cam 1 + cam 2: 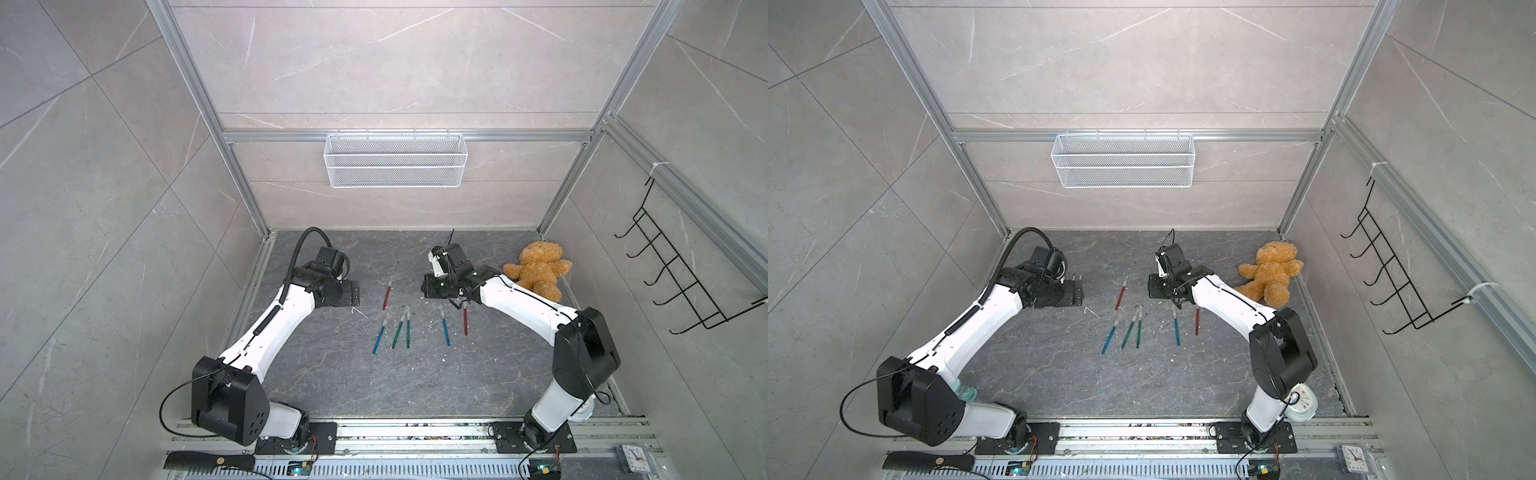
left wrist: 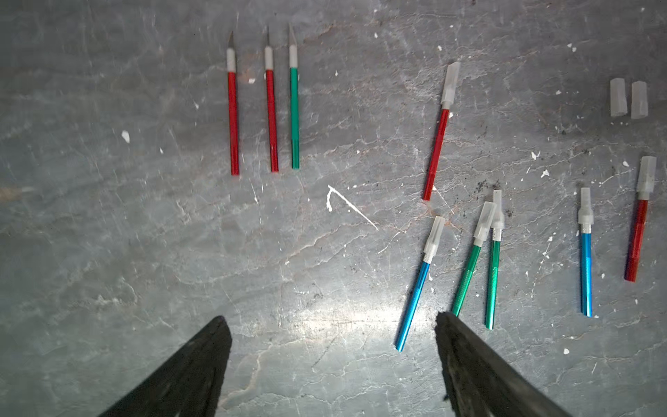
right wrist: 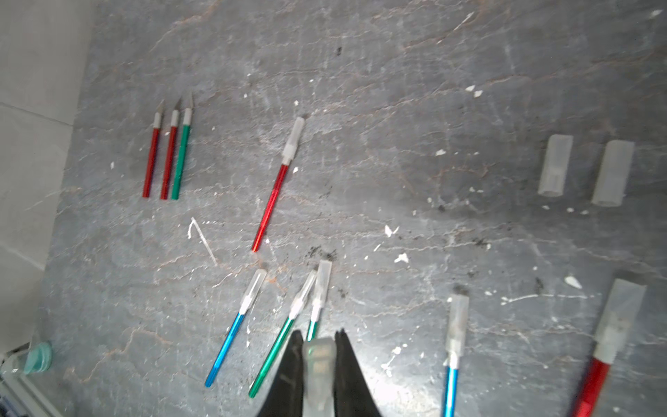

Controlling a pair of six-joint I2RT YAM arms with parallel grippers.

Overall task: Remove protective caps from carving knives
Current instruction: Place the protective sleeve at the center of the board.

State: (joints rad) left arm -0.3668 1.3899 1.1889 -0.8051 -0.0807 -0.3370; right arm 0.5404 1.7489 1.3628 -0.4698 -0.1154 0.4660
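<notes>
Three bare-bladed knives (image 2: 267,104), two red, one green, lie parallel left of the capped red knife (image 2: 436,151). Five more capped knives (image 2: 492,281) lie scattered near it, with two loose clear caps (image 2: 628,98) farther right. Another cap (image 3: 319,364) is pinched in the right tool (image 3: 319,332).

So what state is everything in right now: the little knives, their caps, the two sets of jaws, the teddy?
Three knives: uncapped, blades bare, lying side by side.
Six knives: capped, lying flat.
Two loose caps: off their knives, lying next to each other.
Third cap: pinched in the right arm's jaws.
Left arm's jaws: wide open, empty.
Teddy bear: lying down, not held.
</notes>
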